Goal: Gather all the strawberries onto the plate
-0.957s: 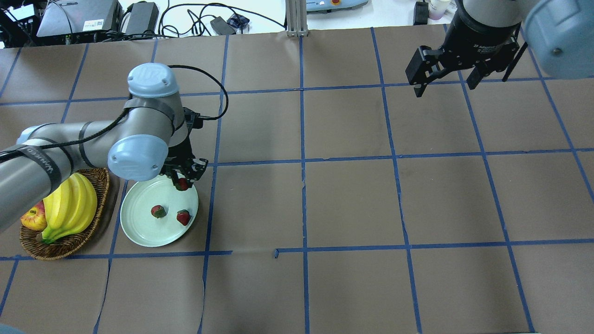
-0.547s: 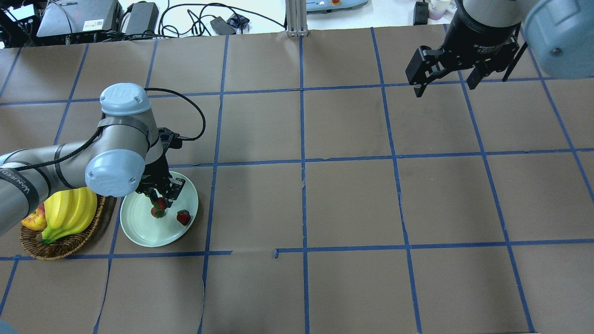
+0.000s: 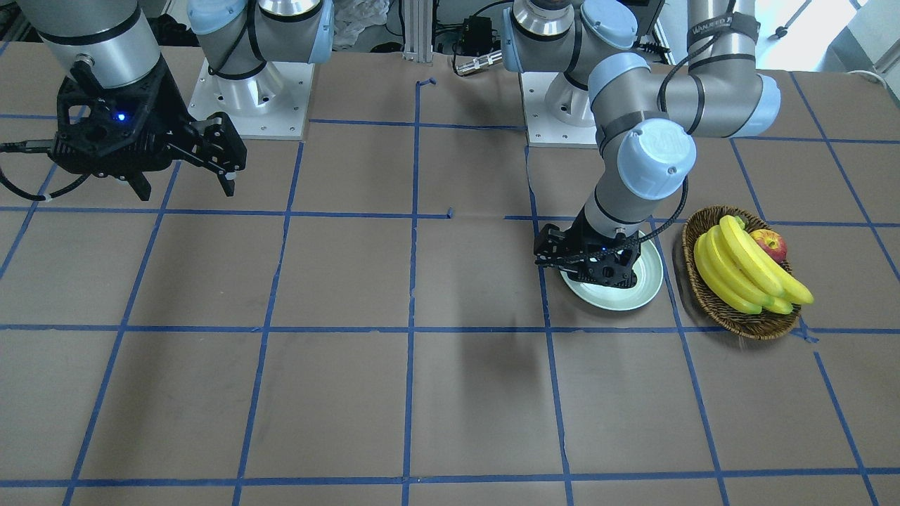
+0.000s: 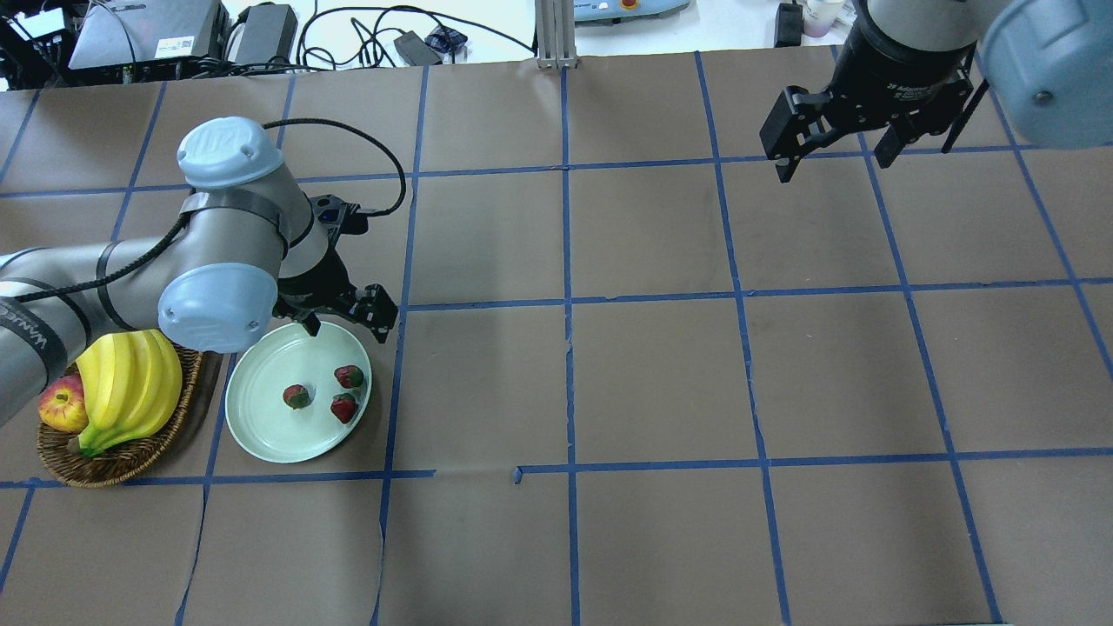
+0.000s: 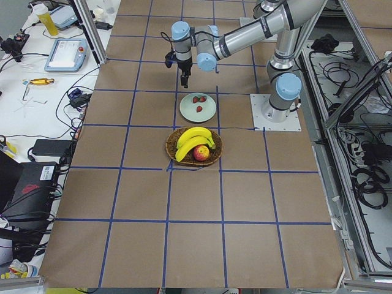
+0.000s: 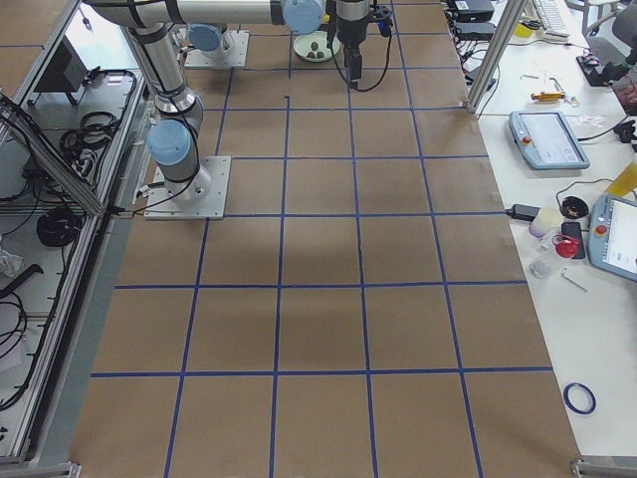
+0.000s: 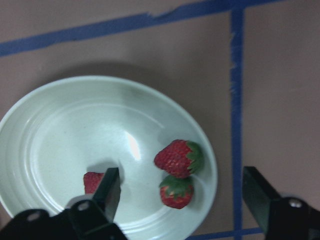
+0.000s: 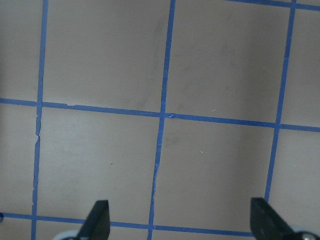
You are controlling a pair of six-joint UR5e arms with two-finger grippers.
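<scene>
Three strawberries lie on the pale mint-green plate [image 4: 261, 426]: one at its middle [image 4: 296, 396] and two at its right side [image 4: 349, 376] [image 4: 344, 407]. My left gripper [image 4: 346, 320] is open and empty, above the plate's far rim. The left wrist view shows the plate [image 7: 75, 135], two strawberries [image 7: 179, 158] [image 7: 176, 192] between my spread fingers [image 7: 109, 192], and the third [image 7: 92, 181] partly hidden behind a finger. In the front-facing view the left gripper [image 3: 587, 263] hides the berries on the plate [image 3: 650, 281]. My right gripper [image 4: 835, 161] is open and empty, high over the far right.
A brown wicker basket [image 4: 122, 461] with bananas [image 4: 130, 382] and an apple [image 4: 61, 409] stands just left of the plate, under my left arm. Cables and devices lie beyond the table's far edge. Blue tape lines grid the brown table.
My left gripper carried a strawberry over the plate, opened and let it go on the plate's right side, then drew back to the far rim. The right arm has not moved.
</scene>
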